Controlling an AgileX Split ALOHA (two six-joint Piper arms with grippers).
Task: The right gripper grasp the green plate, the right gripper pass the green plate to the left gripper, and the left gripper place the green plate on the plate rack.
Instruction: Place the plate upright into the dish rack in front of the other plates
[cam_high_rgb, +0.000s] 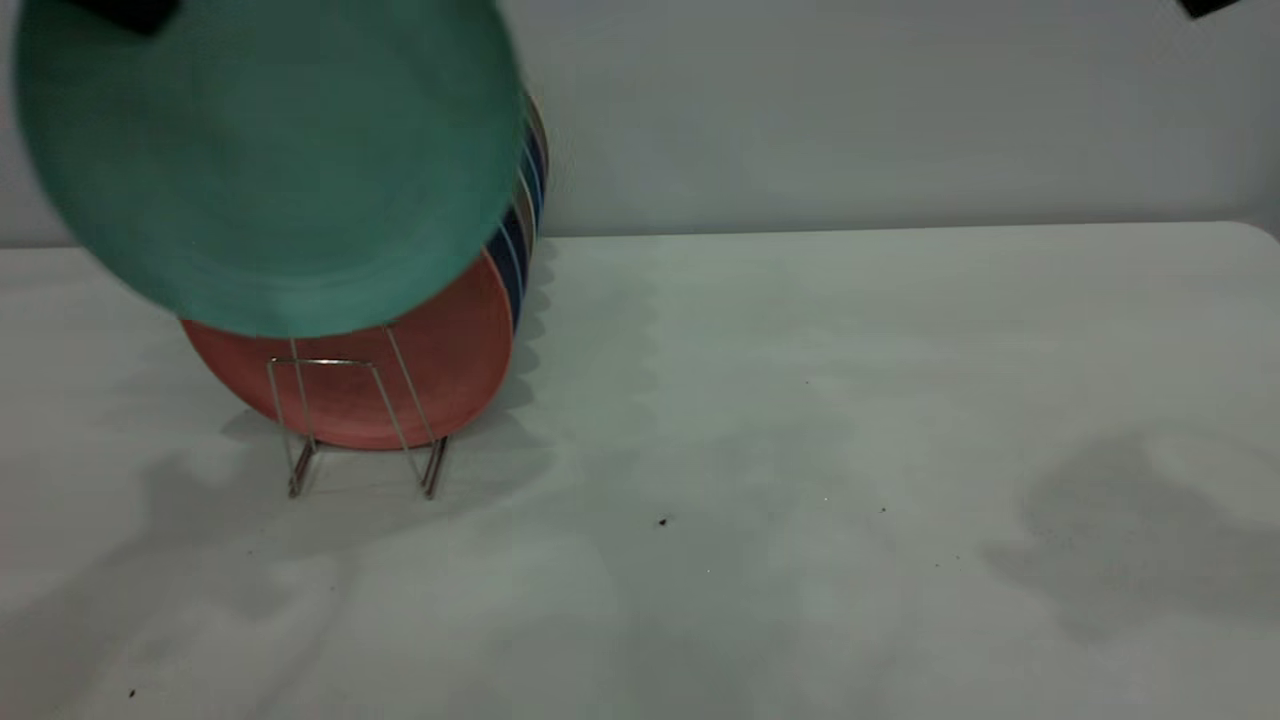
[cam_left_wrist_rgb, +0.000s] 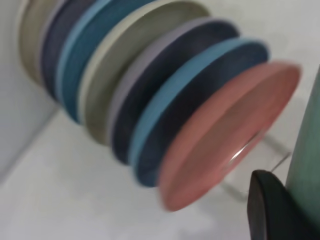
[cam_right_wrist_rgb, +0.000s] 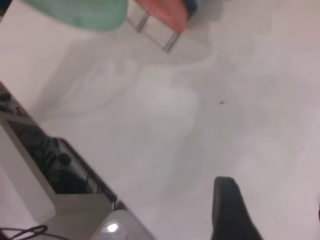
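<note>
The green plate (cam_high_rgb: 270, 160) hangs tilted in the air at the upper left, in front of and above the plates standing in the plate rack (cam_high_rgb: 330, 365). My left gripper (cam_high_rgb: 125, 12) is shut on the plate's top edge; only a black tip shows there. In the left wrist view one black finger (cam_left_wrist_rgb: 270, 210) presses against the green plate (cam_left_wrist_rgb: 307, 150). The plate's lower edge overlaps the salmon-pink plate (cam_high_rgb: 420, 370) without resting in the rack. My right gripper (cam_right_wrist_rgb: 272, 212) is open and holds nothing, high at the far right (cam_high_rgb: 1208, 6).
The rack holds the pink plate at the front and several dark blue and beige plates (cam_left_wrist_rgb: 165, 100) behind it, near the back wall. One wire loop (cam_high_rgb: 300, 420) stands free in front of the pink plate. A table edge and cluttered shelf (cam_right_wrist_rgb: 55, 165) lie beside the right arm.
</note>
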